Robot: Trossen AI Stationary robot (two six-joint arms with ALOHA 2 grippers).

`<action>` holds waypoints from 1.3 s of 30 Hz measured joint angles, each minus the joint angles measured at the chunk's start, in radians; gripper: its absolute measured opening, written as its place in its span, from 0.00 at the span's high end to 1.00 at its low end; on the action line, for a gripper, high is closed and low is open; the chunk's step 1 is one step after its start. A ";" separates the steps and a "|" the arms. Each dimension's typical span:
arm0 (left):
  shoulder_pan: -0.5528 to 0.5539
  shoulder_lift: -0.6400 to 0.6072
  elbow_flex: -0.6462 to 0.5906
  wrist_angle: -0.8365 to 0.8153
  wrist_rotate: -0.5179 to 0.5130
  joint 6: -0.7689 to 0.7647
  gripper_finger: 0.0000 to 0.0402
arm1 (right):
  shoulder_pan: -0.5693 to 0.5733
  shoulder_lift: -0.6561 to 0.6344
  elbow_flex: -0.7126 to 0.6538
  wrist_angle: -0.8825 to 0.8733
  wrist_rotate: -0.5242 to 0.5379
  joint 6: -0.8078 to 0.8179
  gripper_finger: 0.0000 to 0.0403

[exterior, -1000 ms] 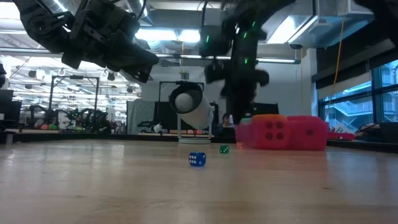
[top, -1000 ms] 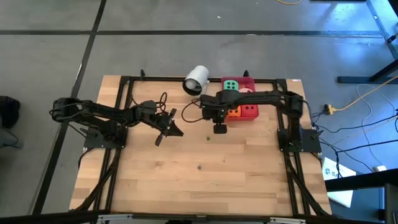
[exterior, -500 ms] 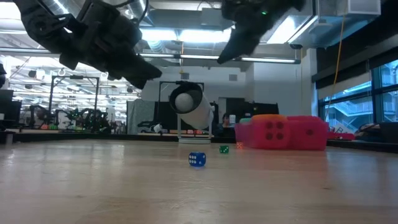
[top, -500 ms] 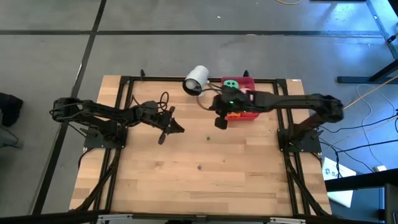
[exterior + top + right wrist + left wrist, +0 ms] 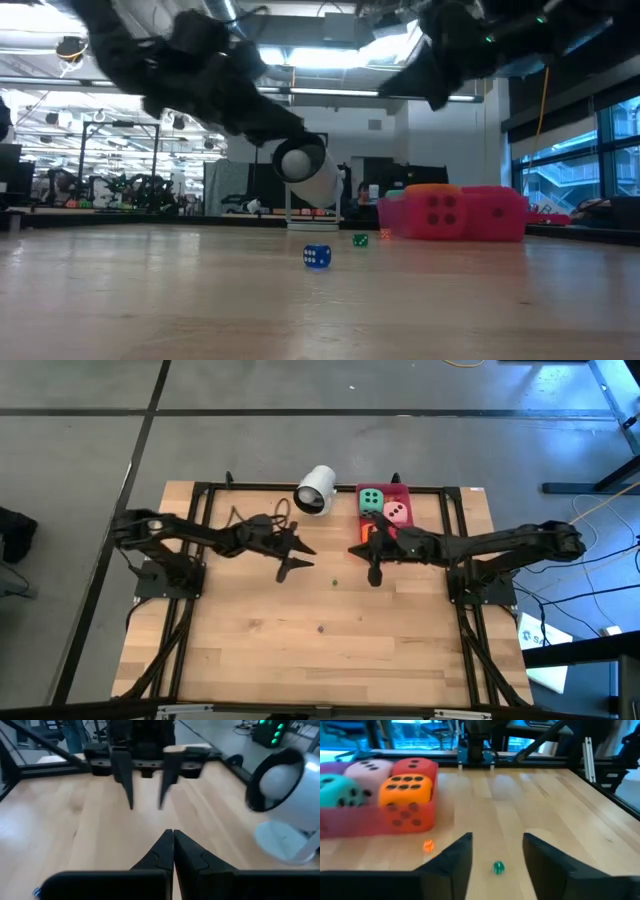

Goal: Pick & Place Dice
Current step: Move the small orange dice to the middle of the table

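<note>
Four soft dice sit in the red tray (image 5: 404, 493) at the table's far edge: green (image 5: 371, 499), pink (image 5: 397, 512), orange (image 5: 405, 790) and red (image 5: 416, 767). In the high view my right arm hides the red one. My left gripper (image 5: 295, 560) is open and empty above the table, left of the tray and pointing toward it. In the left wrist view a tiny green die (image 5: 498, 867) lies on the table ahead of its fingers. My right gripper (image 5: 375, 572) is shut and empty, raised just in front of the tray and pointing at the left gripper.
A white lamp stands at the far edge, left of the tray. A tiny orange die (image 5: 428, 845) lies near the tray. A tiny blue die (image 5: 317, 256) lies toward the table's middle. Bare wood takes up the near half.
My right gripper has risen from beside the tray and turned toward the left gripper, its arm swinging off the tray, so the green and pink dice show. My left gripper has moved toward the right, closer to the tray. The dice have stayed put.
</note>
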 joint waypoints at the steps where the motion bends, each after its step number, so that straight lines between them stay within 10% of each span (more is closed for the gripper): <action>1: -0.001 0.034 0.030 0.001 0.013 0.011 0.55 | 0.008 0.000 -0.017 0.018 0.000 0.007 0.98; 21: 0.043 0.507 0.548 -0.286 0.008 0.046 0.48 | 0.093 -0.092 -0.186 0.100 0.130 0.054 0.33; 39: -0.028 0.533 0.604 -0.360 -0.277 0.106 0.48 | 0.122 -0.209 -0.282 0.136 0.191 0.080 0.31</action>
